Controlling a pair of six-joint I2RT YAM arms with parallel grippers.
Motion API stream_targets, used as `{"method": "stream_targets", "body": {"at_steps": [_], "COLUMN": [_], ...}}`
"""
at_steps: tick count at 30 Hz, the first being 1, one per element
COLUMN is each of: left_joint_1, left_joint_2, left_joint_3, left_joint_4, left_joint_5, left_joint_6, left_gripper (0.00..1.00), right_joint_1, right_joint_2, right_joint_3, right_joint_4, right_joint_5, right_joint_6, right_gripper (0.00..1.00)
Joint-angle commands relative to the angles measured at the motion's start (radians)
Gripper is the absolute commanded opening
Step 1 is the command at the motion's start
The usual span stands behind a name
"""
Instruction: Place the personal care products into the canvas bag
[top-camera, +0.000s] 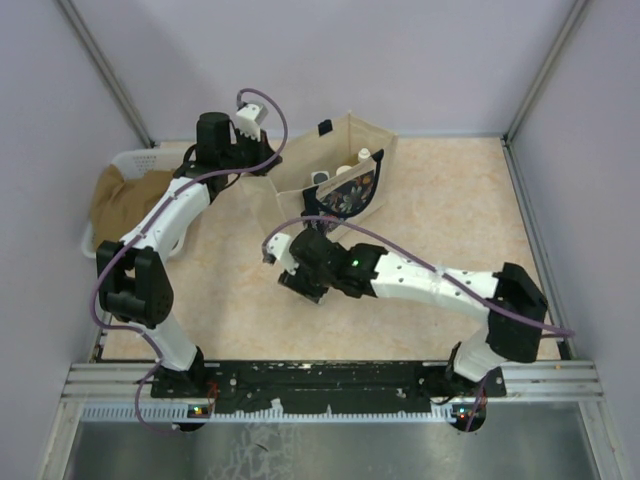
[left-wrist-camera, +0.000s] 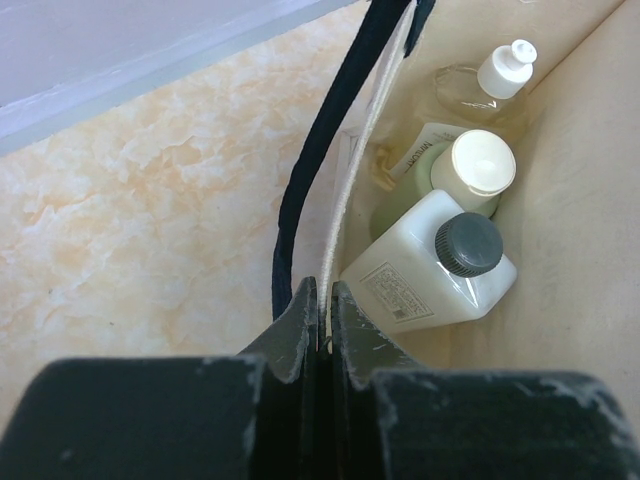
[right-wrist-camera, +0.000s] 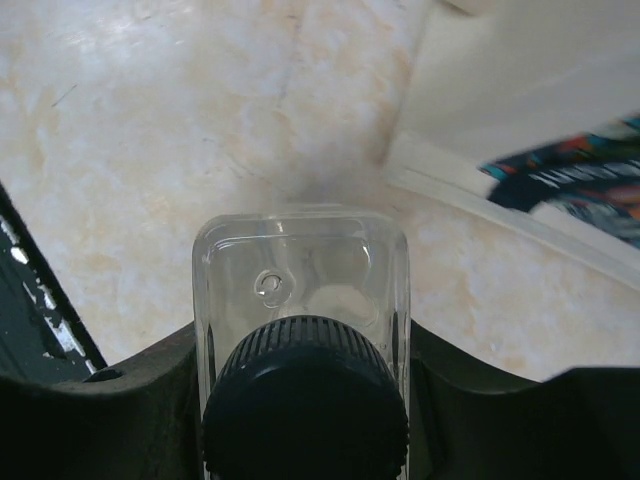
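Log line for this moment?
left pincer: shut on canvas bag rim | right pincer: shut on clear square bottle, outside bag | in bag: amber bottle, olive-green bottle, white bottle

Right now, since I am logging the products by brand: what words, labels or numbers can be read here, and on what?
None can be quoted.
white rectangular bottle: printed label, lines too small to read.
olive-green bottle: label lettering too blurred to read.
clear square bottle: a small moulded ring, no letters.
canvas bag: floral print, no words.
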Motion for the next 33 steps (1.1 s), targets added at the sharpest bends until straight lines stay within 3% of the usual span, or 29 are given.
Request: {"method": "stream_targets", "body": {"at_steps": [1, 10, 15, 23, 33], "left_joint_1": [0.012, 0.012, 0.012, 0.011, 0.010], "left_joint_2": [-0.010, -0.027, -0.036, -0.049, -0.070], "left_joint_3": [-0.009, -0.020, -0.025, -0.036, -0.062], "left_joint_4": [0.037, 0.041, 0.045, 0.059, 0.098], "left_joint_5": [0.007, -0.002, 0.001, 0.013, 0.046], "left_joint_6": [0.002, 0.004, 0.000, -0.010, -0.022], "left_gripper": [0.00, 0.00, 0.00, 0.00, 0.00], "right_joint_1": [-0.038, -0.129, -0.227, -0.414, -0.433], "right_joint_2": [-0.201, -0.262, -0.222, -0.056, 0.168], "right_joint_3": [0.119, 0.323, 0.487, 0.699, 0.811], "right_joint_4": [0.024, -0.056, -0.044, 0.041, 0.110], "right_joint_5": [0.231, 0.437, 0.442, 0.224, -0.021], "right_joint_6": [0.143, 0.223, 0.195, 0.158, 0.204], "right_gripper": [0.01, 0.00, 0.00, 0.00, 0.00]}}
